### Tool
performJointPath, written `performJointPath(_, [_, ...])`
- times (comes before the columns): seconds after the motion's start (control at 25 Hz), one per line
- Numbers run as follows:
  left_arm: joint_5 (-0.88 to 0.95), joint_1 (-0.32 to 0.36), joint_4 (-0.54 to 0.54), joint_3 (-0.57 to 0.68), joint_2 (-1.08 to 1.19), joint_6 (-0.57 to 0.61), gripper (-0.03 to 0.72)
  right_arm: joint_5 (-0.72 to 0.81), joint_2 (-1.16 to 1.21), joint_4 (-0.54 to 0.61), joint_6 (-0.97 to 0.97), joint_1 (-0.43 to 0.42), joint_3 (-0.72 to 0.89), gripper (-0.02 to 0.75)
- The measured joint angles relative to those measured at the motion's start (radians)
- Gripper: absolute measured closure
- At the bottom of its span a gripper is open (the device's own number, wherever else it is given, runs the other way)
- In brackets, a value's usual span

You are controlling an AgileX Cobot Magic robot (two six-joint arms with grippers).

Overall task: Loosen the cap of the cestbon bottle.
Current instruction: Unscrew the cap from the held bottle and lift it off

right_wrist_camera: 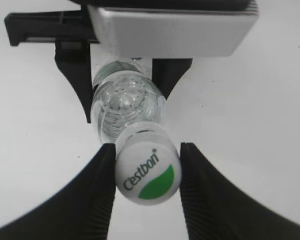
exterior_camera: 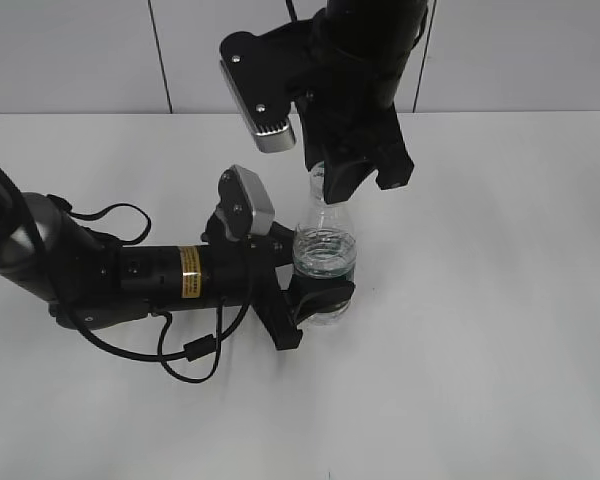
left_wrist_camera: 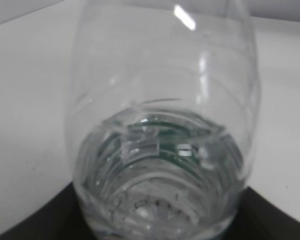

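Observation:
The clear Cestbon bottle (exterior_camera: 325, 255) stands upright on the white table, and its dark green label band shows through the plastic. My left gripper (exterior_camera: 320, 295) is shut on its lower body from the left; in the left wrist view the bottle (left_wrist_camera: 160, 125) fills the frame between the dark jaws (left_wrist_camera: 160, 232). My right gripper (exterior_camera: 345, 180) comes down from above and partly hides the cap in the exterior view. In the right wrist view the white cap (right_wrist_camera: 147, 172) with its green mark sits between the two black fingers (right_wrist_camera: 147, 150), which touch it on both sides. The bottle body (right_wrist_camera: 125, 105) shows below the cap.
The white table (exterior_camera: 500, 350) runs to a grey panelled wall at the back. The left arm lies low across the table's left side with a loose black cable (exterior_camera: 195, 350). The left wrist camera housing (right_wrist_camera: 170, 30) sits just left of the bottle.

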Motion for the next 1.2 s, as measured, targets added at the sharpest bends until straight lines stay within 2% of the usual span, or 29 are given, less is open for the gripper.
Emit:
performJointPath(0.56, [-0.001, 0.0, 0.001, 0.0, 0.0, 0.0, 0.279, -0.001, -0.024, 0.002, -0.065, 0.0, 0.008, 0.442])
performJointPath(0.8, [-0.001, 0.0, 0.002, 0.0, 0.0, 0.001, 0.279, 0.0, -0.118, 0.084, -0.058, 0.0, 0.007, 0.442])
performJointPath(0.96, [-0.001, 0.0, 0.002, 0.0, 0.0, 0.001, 0.279, 0.0, -0.155, 0.11, 0.013, 0.0, 0.007, 0.442])
performJointPath(1.2, [-0.001, 0.0, 0.003, 0.0, 0.0, 0.001, 0.279, 0.0, -0.16, 0.146, 0.231, 0.0, 0.007, 0.442])
